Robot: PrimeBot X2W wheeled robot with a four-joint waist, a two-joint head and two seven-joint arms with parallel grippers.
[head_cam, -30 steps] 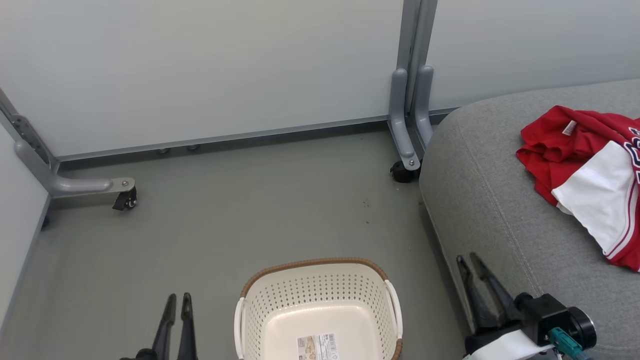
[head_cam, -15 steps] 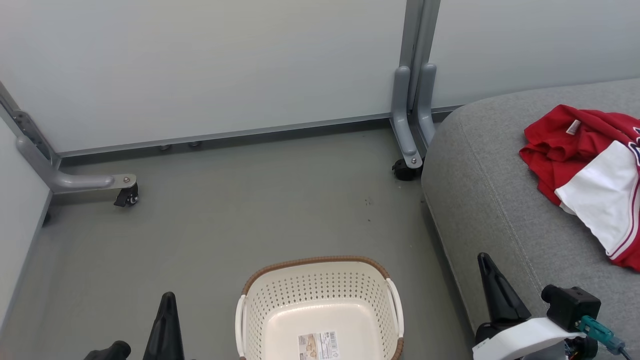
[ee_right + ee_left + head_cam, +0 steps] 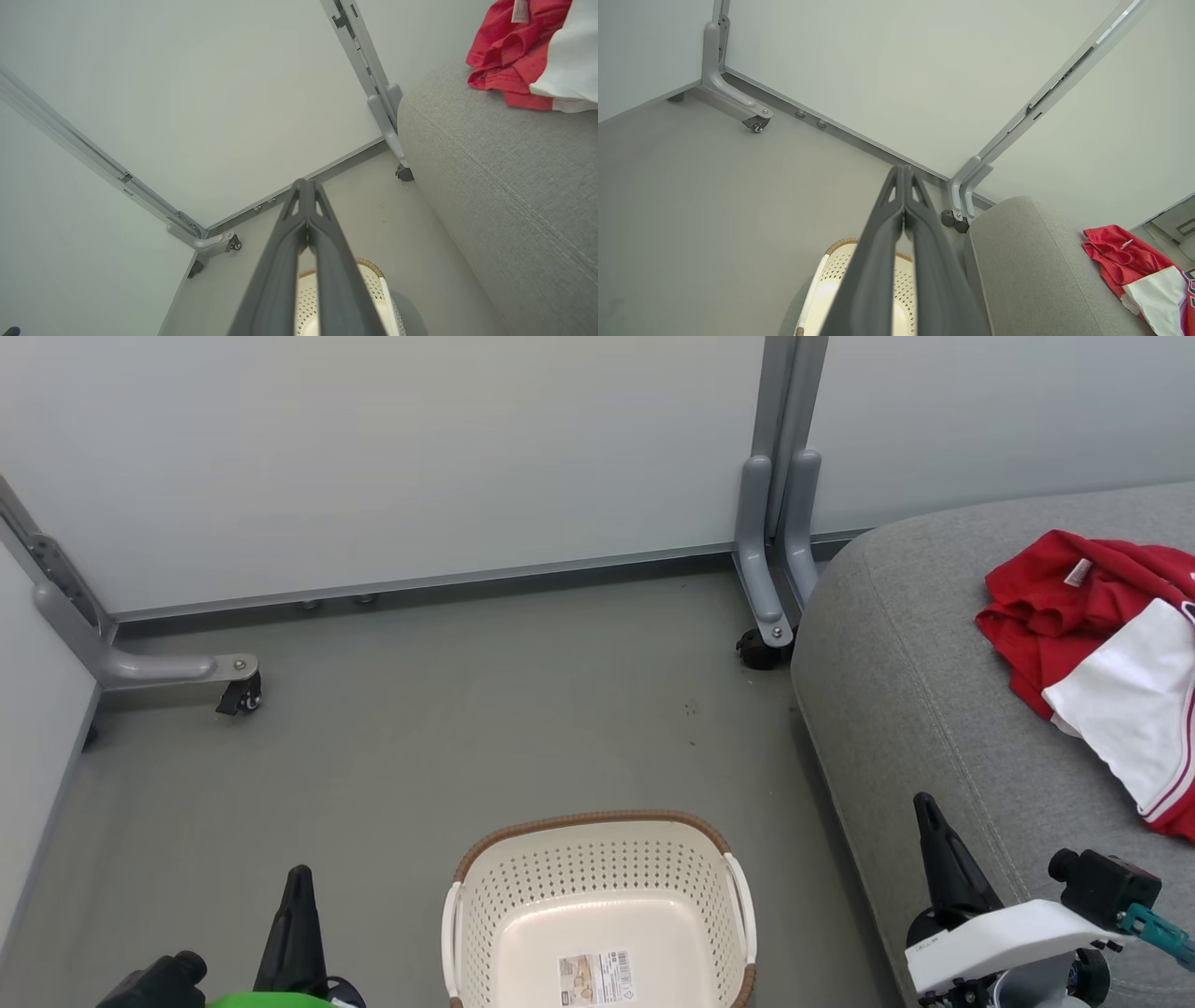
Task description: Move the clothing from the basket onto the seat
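Observation:
The cream perforated basket [image 3: 597, 915] with a brown rim stands on the floor at the bottom centre, holding nothing but its label sticker. A red and white jersey [image 3: 1102, 663] lies crumpled on the grey seat [image 3: 915, 691] at the right, also seen in the left wrist view as jersey [image 3: 1134, 266] and in the right wrist view as jersey [image 3: 518, 51]. My left gripper [image 3: 299, 875] is shut, left of the basket. My right gripper [image 3: 924, 801] is shut, over the seat's front edge. Both hold nothing.
Pale partition panels close off the back and left. Their grey metal feet on castors stand on the floor, one foot [image 3: 177, 667] at the left and two feet [image 3: 770, 607] beside the seat's corner. Grey floor [image 3: 467, 728] spreads between the basket and the panels.
Both grippers have turned edge-on and closed in the head view, the right one shifting rightwards. The camera has shifted slightly. Jersey and basket have stayed put.

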